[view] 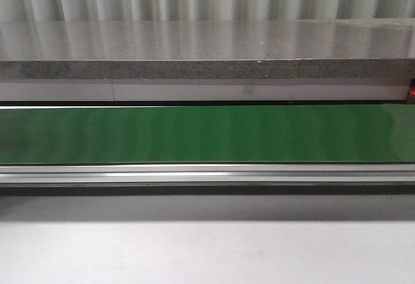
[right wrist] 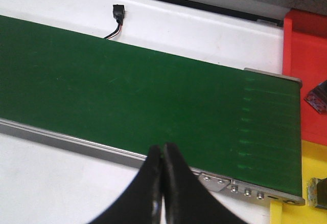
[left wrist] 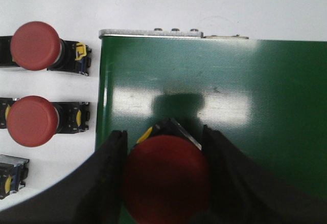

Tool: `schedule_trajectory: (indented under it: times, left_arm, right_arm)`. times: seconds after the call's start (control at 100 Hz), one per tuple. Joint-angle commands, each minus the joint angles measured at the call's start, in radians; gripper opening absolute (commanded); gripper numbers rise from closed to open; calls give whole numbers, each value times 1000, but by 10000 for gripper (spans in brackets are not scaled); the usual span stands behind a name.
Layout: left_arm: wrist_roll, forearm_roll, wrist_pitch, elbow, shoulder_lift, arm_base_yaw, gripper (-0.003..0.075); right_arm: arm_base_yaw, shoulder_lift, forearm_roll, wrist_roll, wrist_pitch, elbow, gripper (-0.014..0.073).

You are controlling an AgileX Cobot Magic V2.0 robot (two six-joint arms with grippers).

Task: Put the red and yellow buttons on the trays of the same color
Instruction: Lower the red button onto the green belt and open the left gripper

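In the left wrist view, the left gripper (left wrist: pixel 166 147) has its black jaws clamped on either side of a red mushroom-head push button (left wrist: pixel 166 180), held over the near end of the green conveyor belt (left wrist: pixel 230 111). A bit of the button's black body with a yellow tab shows just past the red cap. Beyond the belt's end, on the white table (left wrist: pixel 214 4), two more red mushroom-head buttons (left wrist: pixel 34 45) stand upright, one beside the other, each with a black body and yellow clip. The edge of a third black switch body (left wrist: pixel 10 175) shows next to them; its cap is out of view.

In the right wrist view, the right gripper (right wrist: pixel 162 170) has its black jaws pressed together with nothing between them, above the belt's silver aluminium side rail (right wrist: pixel 76 142). At the belt's far end sit a red plastic tray (right wrist: pixel 306 75) and, adjoining it, a yellow plastic tray (right wrist: pixel 294 183); a dark item lies in each, too cropped to identify. A small black connector on a thin wire (right wrist: pixel 118 13) rests on the table past the belt.

The front view shows the belt, its rail and a grey speckled stone ledge (view: pixel 207 54) behind. No readable writing or labels appear anywhere.
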State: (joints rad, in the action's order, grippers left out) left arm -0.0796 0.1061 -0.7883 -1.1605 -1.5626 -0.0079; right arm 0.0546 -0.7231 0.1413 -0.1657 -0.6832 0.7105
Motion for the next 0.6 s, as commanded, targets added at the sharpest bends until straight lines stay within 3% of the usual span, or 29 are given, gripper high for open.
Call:
schedule_trajectory:
  times: [0.0,0.11,0.2,0.3,0.38,0.46,0.52,0.59]
  left_arm:
    - [-3,9,27,-36,24,-8,-19]
    - [-3,9,23,-36,20,-8,-13]
    - [-3,9,21,-38,20,-8,53]
    - [-3,9,12,-38,20,-8,219]
    - [-3,9,5,-38,20,-8,427]
    - [-3,9,5,-38,24,-10,578]
    - [-1,7,-1,-43,30,-14,643]
    - [6,7,-13,-48,43,-26,654]
  right_arm:
    - [2,5,2,-11,56,23,-67]
    - [2,5,2,-11,56,23,-67]
    - [2,5,2,-11,56,23,-67]
    - [2,5,2,-11,56,23,-67]
    - [2,5,2,-11,56,23,-67]
    - [2,5,2,-11,56,23,-67]
    - [2,5,2,-11,56,23,-67]
    - [2,5,2,-11,56,23,-67]
